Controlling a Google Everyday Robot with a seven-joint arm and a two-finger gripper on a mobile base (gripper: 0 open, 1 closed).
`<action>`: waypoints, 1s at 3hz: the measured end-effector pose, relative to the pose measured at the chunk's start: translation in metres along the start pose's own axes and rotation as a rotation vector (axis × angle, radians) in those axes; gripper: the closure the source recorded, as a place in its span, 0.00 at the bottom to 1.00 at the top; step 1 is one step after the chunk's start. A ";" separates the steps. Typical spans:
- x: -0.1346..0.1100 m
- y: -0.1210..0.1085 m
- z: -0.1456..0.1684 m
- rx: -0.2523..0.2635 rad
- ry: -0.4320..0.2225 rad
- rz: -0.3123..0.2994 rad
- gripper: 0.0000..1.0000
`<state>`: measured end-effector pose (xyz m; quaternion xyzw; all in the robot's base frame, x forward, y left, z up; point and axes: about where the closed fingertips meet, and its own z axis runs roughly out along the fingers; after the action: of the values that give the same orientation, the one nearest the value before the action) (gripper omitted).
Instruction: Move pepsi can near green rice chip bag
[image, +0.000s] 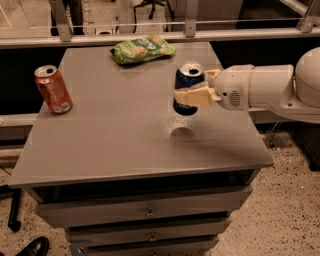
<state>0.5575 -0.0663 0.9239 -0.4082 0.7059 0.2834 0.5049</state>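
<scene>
**Pepsi can lifted; the carry to the bag is left**

The bag lies at the far edge of the table. To its right and nearer the camera, the pepsi can hangs upright, clear of the top, with its shadow on the grey surface just below. The gripper, reaching in from the right, is clamped on the can's sides. The pick-up looks done. What remains, as I judge it, is a short carry back and left, a set-down beside the bag, and the release.

The table top is flat and matte, with an orange can upright near its left edge (well apart from both task things). Drawers sit below the top, a glazed rail runs behind, and a speckled floor shows at the right.
</scene>
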 end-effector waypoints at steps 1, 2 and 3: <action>-0.001 -0.005 0.005 0.018 -0.014 0.006 1.00; 0.001 -0.040 0.027 0.060 -0.040 0.014 1.00; -0.003 -0.097 0.063 0.093 -0.074 -0.004 1.00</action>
<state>0.6719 -0.0638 0.9068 -0.3749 0.6983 0.2644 0.5496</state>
